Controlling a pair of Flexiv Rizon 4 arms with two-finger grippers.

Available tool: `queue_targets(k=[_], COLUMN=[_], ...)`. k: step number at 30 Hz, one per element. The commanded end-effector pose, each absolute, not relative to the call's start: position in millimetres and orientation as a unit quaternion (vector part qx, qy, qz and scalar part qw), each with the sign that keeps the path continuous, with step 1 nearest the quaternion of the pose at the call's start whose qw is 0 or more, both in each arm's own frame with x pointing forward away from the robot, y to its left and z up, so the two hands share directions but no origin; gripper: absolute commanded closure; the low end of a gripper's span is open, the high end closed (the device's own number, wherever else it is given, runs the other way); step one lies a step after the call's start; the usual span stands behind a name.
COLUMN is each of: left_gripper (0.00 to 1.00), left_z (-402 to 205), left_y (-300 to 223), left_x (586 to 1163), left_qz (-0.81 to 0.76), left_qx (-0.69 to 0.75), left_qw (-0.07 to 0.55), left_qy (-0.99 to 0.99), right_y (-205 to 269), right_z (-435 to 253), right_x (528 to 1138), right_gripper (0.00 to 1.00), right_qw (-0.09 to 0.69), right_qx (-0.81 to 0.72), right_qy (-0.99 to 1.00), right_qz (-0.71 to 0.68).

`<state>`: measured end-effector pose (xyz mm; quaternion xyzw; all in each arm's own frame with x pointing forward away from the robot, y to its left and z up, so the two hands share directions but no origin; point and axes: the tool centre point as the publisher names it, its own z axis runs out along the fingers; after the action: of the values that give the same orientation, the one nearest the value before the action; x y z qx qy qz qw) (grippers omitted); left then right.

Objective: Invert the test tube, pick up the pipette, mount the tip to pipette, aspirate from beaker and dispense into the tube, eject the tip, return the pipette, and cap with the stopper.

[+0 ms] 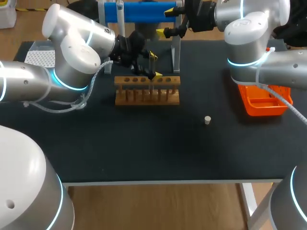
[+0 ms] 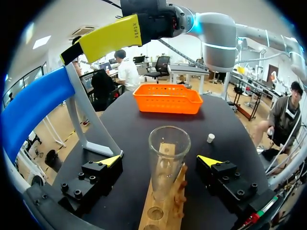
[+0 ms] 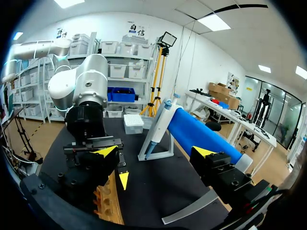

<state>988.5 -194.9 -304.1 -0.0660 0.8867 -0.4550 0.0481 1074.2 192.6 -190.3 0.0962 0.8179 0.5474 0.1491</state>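
A clear glass test tube (image 2: 168, 152) stands mouth-up in the wooden rack (image 1: 147, 90). My left gripper (image 2: 160, 161) is open around the tube, with both fingers clear of the glass; in the head view it hangs over the rack's right half (image 1: 154, 65). The white pipette (image 3: 204, 136) hangs on its grey stand (image 3: 157, 147) at the table's back. My right gripper (image 1: 168, 23) is open beside the pipette, with nothing held. A small white stopper (image 1: 207, 120) lies on the black mat, right of the rack.
An orange basket (image 1: 263, 101) sits at the right, under my right arm. A white tip box (image 1: 41, 57) stands at the back left corner. The table's front edge (image 1: 168, 182) runs below the open mat.
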Motion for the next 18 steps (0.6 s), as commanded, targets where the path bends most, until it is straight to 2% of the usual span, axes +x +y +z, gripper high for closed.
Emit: queue_targets(k=[1, 13, 18], left_gripper=[0.0, 0.0, 0.0], left_z=[-303.9, -303.9, -303.9], left_y=[-195.4, -195.4, -195.4], left_x=[989.6, 989.6, 989.6], left_qz=[-0.454, -0.454, -0.454], left_qx=[-0.066, -0.066, -0.066], left_qw=[0.047, 0.047, 0.047], left_qy=[0.887, 0.887, 0.887], right_y=[192.6, 192.6, 172.3], right_z=[-189.7, -189.7, -174.0], right_x=[1075.1, 1075.1, 1053.7], right_gripper=[0.0, 0.0, 0.0], right_qw=[0.148, 0.148, 0.155], right_qx=[0.096, 0.096, 0.091], right_qy=[0.819, 0.819, 0.822], right_qz=[0.546, 0.546, 0.54])
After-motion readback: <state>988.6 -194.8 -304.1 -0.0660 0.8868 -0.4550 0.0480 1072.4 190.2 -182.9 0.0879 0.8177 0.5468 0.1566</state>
